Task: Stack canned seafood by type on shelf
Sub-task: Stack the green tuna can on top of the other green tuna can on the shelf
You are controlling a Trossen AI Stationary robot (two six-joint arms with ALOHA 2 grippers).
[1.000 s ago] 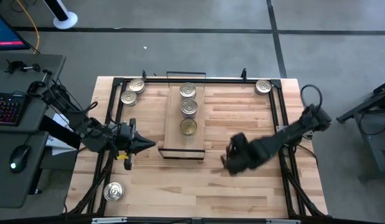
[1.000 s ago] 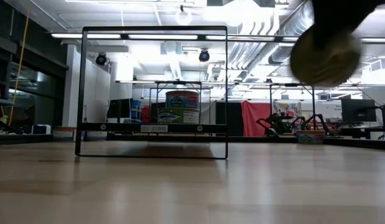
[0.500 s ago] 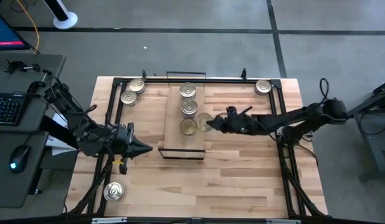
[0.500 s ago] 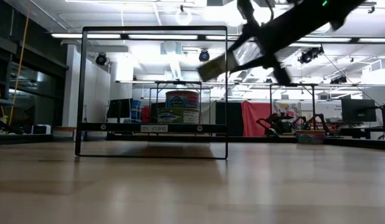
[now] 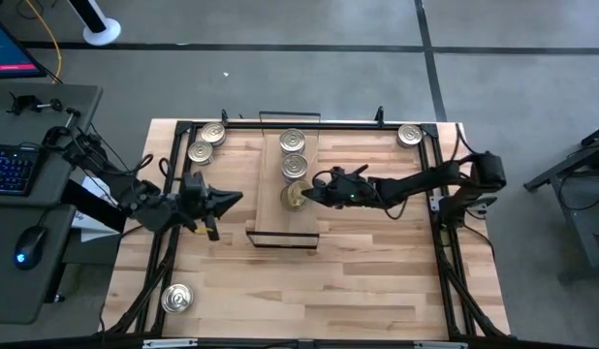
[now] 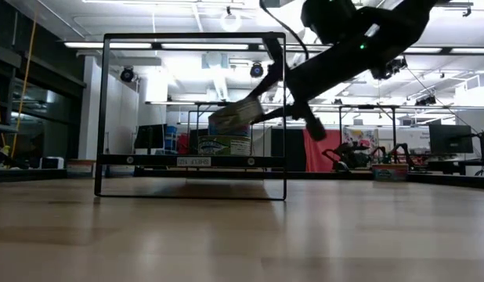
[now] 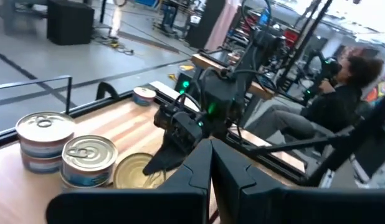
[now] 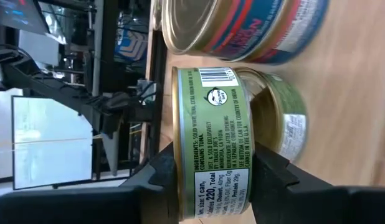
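Observation:
My right gripper (image 5: 309, 192) reaches from the table's right over the shelf (image 5: 270, 208), a narrow light-wood board with a black frame. It is shut on a green-labelled tin (image 8: 211, 124), which hangs tilted (image 6: 238, 116) above the nearest tin on the shelf (image 8: 283, 127), also green. Two stacks of two silver-lidded tins (image 5: 296, 167) (image 5: 293, 142) stand on the shelf farther back. My left gripper (image 5: 230, 199) hovers left of the shelf, shut and holding nothing. My right gripper pinches the green-labelled tin by its flat ends, one finger (image 8: 161, 177) on each. The fingers come slanting down from the table's right. The tin is tilted over the shelf's nearest tin; whether the two touch I cannot tell.
Two tins (image 5: 213, 133) (image 5: 201, 151) sit at the table's far left corner, one (image 5: 409, 135) at the far right corner, one (image 5: 176, 299) at the near left. A black frame rail (image 5: 435, 184) runs around the table. A person (image 7: 342, 93) sits beyond the right edge.
My right gripper has carried the tin from the near-right part of the table down and toward the shelf, stretching out, and it now hangs over the shelf's nearest tin. My left gripper has shifted a little toward the far edge.

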